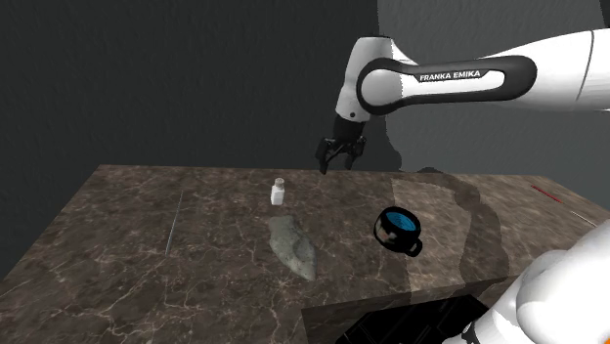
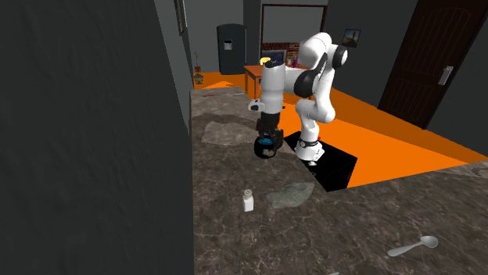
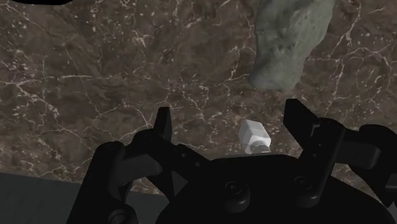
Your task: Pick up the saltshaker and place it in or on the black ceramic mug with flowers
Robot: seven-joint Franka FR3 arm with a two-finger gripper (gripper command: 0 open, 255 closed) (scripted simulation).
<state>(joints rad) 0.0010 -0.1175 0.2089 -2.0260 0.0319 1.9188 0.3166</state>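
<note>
Your claw (image 1: 339, 156) hangs above the bench (image 1: 147, 254), fingers (image 3: 163, 124) spread wide and gripping nothing. In the wrist view, the white saltshaker (image 3: 256, 137) sits down on the bench between them, nearer one finger and untouched. In the shoulder view it stands upright at frame centre, just lower left of the claw. The mug (image 1: 399, 230) sits right of centre, well apart. A grey patch (image 1: 293, 244) lies below the saltshaker.

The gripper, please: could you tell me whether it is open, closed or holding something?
Gripper: open, holding nothing; the saltshaker sits untouched on the table.
</note>
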